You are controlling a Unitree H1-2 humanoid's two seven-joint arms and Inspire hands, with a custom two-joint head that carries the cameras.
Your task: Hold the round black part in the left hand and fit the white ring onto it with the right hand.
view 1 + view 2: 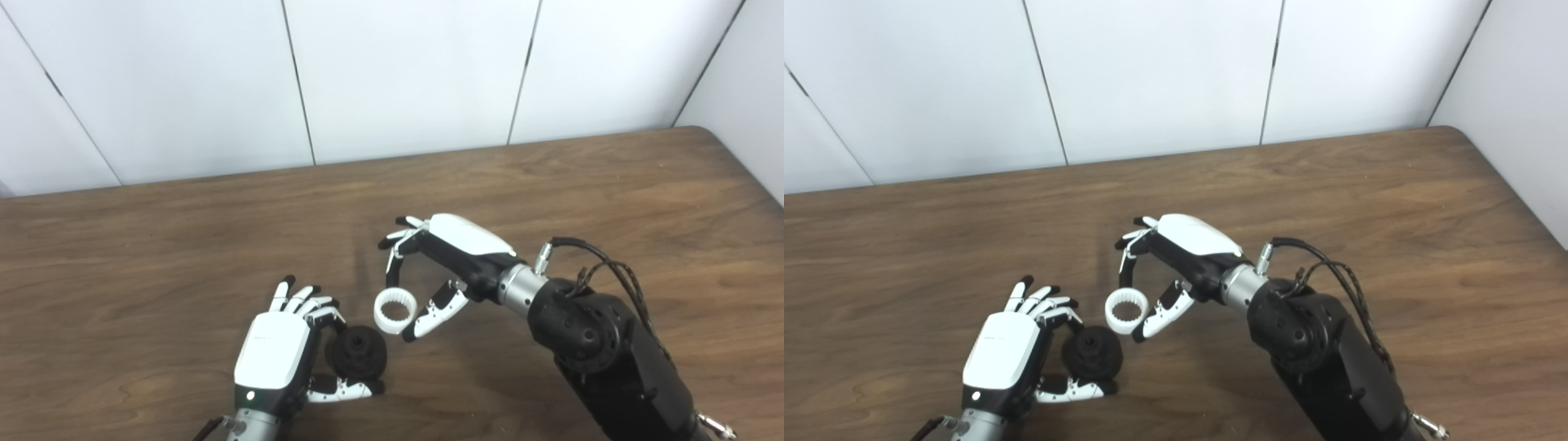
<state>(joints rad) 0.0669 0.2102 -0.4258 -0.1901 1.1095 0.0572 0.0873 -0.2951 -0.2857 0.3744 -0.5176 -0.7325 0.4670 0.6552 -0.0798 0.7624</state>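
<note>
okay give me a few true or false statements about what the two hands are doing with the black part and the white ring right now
1. The left hand holds the round black part. True.
2. The white ring is already seated on the black part. False: it sits apart from it, up and to the right.
3. The right hand pinches the white ring between thumb and fingers. True.
4. The white ring lies flat on the table, untouched. False: the right hand grips it.

The table (551, 196) is brown wood-grain with a dull sheen. The white ring (395, 310) looks like matt plastic, toothed inside. The round black part (358, 352) is matt black. Both hands' (272, 349) (456, 248) back shells are glossy white, the right wrist collar (520, 285) bare metal.
</note>
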